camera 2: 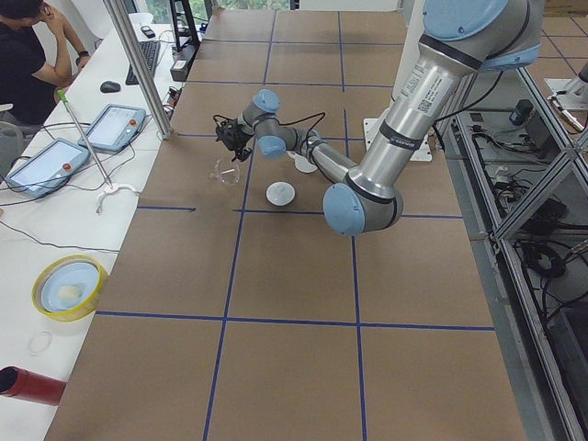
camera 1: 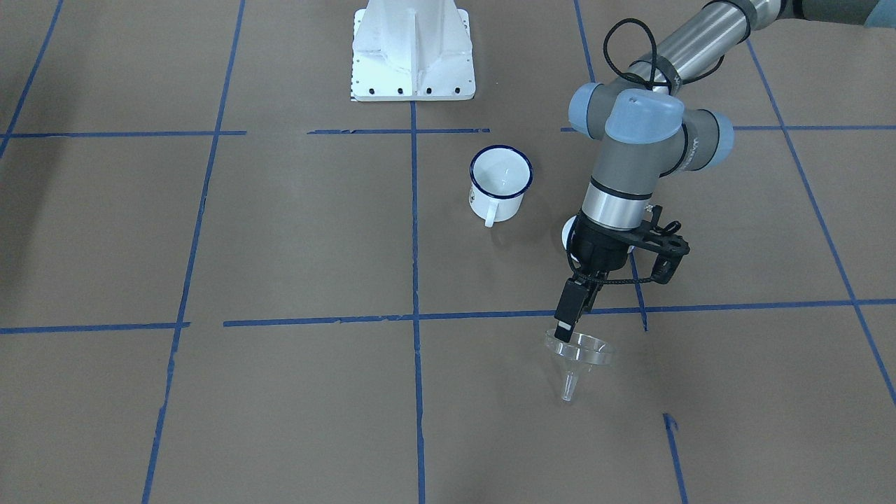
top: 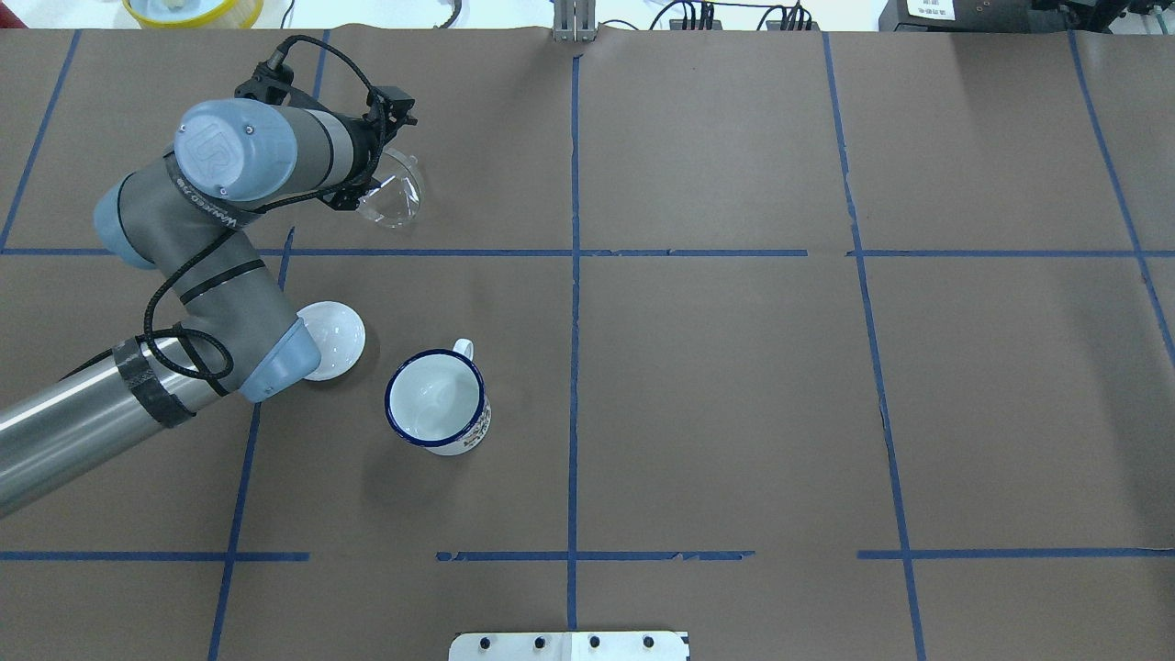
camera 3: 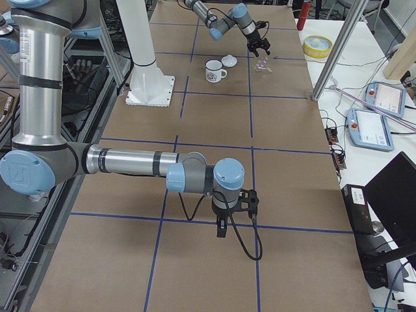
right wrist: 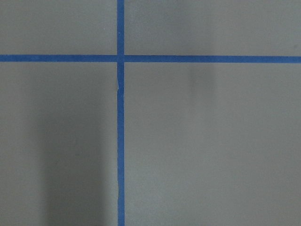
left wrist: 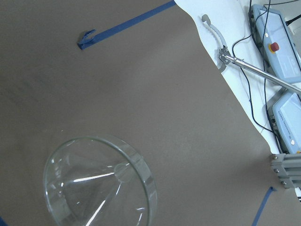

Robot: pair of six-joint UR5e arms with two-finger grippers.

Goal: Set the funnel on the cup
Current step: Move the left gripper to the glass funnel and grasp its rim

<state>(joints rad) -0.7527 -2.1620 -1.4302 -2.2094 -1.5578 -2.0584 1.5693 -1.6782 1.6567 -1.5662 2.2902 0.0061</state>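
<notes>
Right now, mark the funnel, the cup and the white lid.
funnel (camera 1: 581, 351): exterior front-facing view, on the clear bowl inside its rim.
cup (top: 433, 404): overhead exterior view, on the white inside floor.
white lid (top: 336, 334): overhead exterior view, on its exposed top.

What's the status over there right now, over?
Left gripper shut on funnel rim, away from cup. Right gripper parked far off, state unclear. White lid beside cup; cup mouth unobstructed.
</notes>
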